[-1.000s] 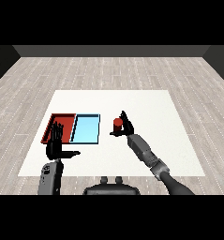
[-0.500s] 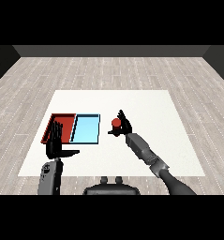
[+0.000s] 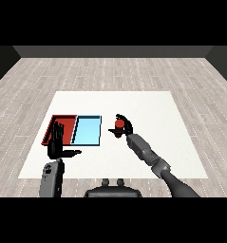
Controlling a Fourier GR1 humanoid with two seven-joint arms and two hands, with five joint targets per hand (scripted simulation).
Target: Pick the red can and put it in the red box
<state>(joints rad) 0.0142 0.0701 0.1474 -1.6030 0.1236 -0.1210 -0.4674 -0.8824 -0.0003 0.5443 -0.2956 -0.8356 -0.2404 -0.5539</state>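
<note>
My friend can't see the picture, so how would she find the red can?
Start at the white table, where a red tray and a light blue tray lie side by side. Just right of the blue tray, the right hand curls its fingers round the red can. It is the only small red thing outside the trays.

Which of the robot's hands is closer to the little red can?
The right. The right robot hand is curled round the red can, just right of the light blue tray. The left robot hand is open, far off in front of the red tray.
</note>
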